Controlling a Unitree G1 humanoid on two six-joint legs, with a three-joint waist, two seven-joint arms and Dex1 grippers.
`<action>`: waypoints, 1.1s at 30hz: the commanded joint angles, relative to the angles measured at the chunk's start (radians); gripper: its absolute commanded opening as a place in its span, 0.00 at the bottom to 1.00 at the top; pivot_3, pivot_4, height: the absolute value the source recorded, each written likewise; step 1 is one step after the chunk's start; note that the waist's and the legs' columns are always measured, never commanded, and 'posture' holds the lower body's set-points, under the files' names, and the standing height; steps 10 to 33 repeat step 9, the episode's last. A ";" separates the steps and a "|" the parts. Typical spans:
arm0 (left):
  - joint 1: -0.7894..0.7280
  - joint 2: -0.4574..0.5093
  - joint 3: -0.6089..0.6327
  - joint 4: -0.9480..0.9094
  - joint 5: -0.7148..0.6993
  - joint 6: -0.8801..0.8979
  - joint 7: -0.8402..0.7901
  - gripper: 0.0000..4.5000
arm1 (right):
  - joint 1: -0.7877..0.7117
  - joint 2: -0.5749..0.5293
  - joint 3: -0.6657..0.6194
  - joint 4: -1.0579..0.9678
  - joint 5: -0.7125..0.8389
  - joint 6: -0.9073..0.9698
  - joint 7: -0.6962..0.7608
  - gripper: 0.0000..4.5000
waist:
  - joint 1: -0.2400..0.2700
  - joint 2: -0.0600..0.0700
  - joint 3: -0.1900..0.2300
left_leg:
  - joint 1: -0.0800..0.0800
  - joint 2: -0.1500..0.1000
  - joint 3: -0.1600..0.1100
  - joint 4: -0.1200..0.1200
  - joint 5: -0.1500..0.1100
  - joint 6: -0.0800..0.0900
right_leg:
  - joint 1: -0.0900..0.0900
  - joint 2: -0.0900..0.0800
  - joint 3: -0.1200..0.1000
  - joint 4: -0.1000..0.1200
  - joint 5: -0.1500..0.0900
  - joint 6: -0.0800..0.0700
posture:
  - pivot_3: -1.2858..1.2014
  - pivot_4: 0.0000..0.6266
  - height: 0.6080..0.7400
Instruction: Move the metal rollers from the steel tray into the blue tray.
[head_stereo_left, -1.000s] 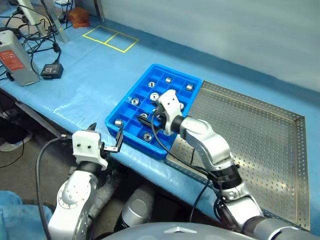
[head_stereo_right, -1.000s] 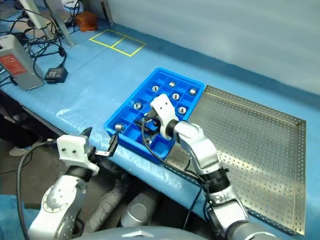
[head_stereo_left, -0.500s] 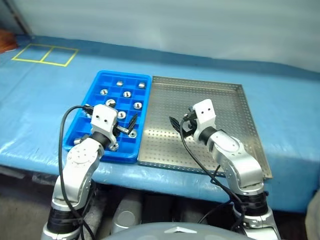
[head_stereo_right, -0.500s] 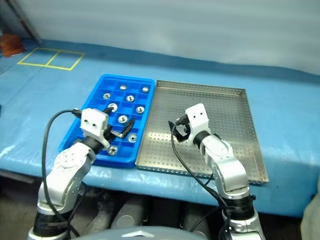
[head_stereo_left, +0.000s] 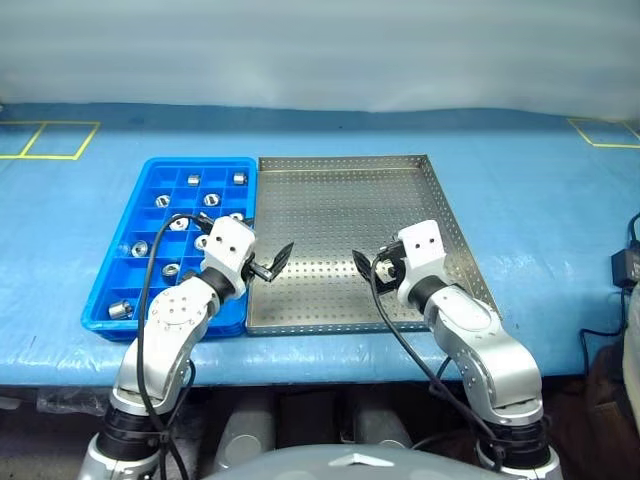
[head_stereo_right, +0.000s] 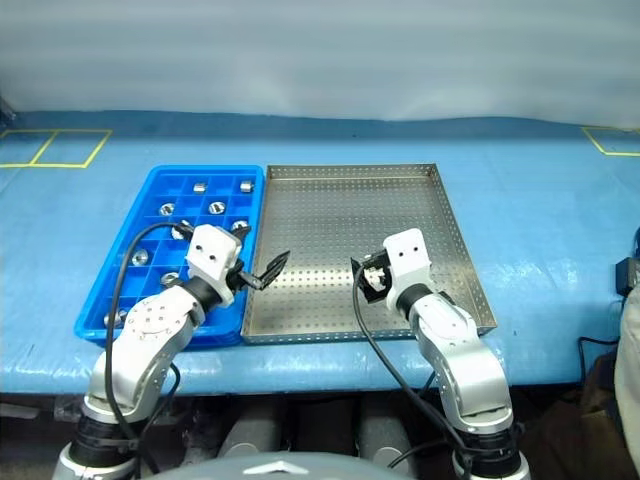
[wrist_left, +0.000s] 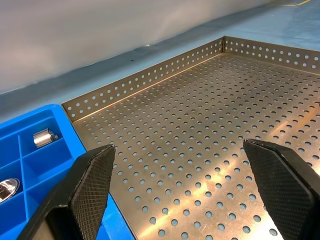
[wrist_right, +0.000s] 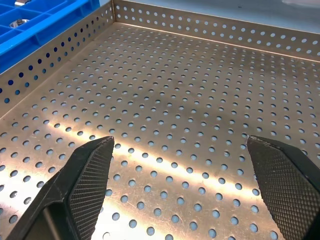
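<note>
The steel tray (head_stereo_left: 420, 200) lies mid-table, and its perforated floor shows bare metal. Against its left side lies the blue tray (head_stereo_left: 100, 290), with several metal rollers (head_stereo_left: 211, 199) in separate compartments; two of them (wrist_left: 44, 137) appear in the left wrist view. My left gripper (head_stereo_left: 272, 262) hovers open and holds nothing, over the steel tray's near left part beside the blue tray's rim. Over the steel tray's near right part, my right gripper (head_stereo_left: 366, 266) is open and holds nothing. The wrist views show the left gripper (wrist_left: 178, 147) and right gripper (wrist_right: 180, 141) spread wide above the perforated floor.
A blue cover (head_stereo_left: 530, 190) spans the table. Yellow tape squares mark the far left (head_stereo_left: 40, 140) and far right (head_stereo_left: 605, 130). A black adapter with a cable (head_stereo_left: 625, 268) sits at the right edge. The table's front edge runs just below both trays.
The camera has swung right and now faces both trays squarely. My right gripper left the blue tray and hangs over the steel tray. My left gripper came in from the table's edge. Both stayed open.
</note>
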 joint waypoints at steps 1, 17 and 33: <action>-0.002 -0.010 0.002 -0.004 0.003 -0.005 0.007 1.00 | -0.003 0.001 -0.002 -0.039 0.008 0.000 -0.006 0.99 | 0.000 0.000 0.000 | 0.000 0.000 0.001 0.000 0.000 0.000 | 0.000 -0.001 0.001 0.000 0.000 0.000 | 0.55 0.24 1.00; -0.005 -0.042 -0.013 0.004 0.011 -0.008 0.023 1.00 | -0.001 -0.003 -0.003 -0.034 0.005 0.003 -0.012 0.99 | 0.004 -0.001 0.001 | 0.000 -0.001 0.004 0.000 -0.001 0.001 | -0.001 -0.002 0.005 -0.002 0.000 0.004 | 0.55 0.24 1.00; -0.005 -0.042 -0.013 0.004 0.011 -0.008 0.023 1.00 | -0.001 -0.003 -0.003 -0.034 0.005 0.003 -0.012 0.99 | 0.004 -0.001 0.001 | 0.000 -0.001 0.004 0.000 -0.001 0.001 | -0.001 -0.002 0.005 -0.002 0.000 0.004 | 0.55 0.24 1.00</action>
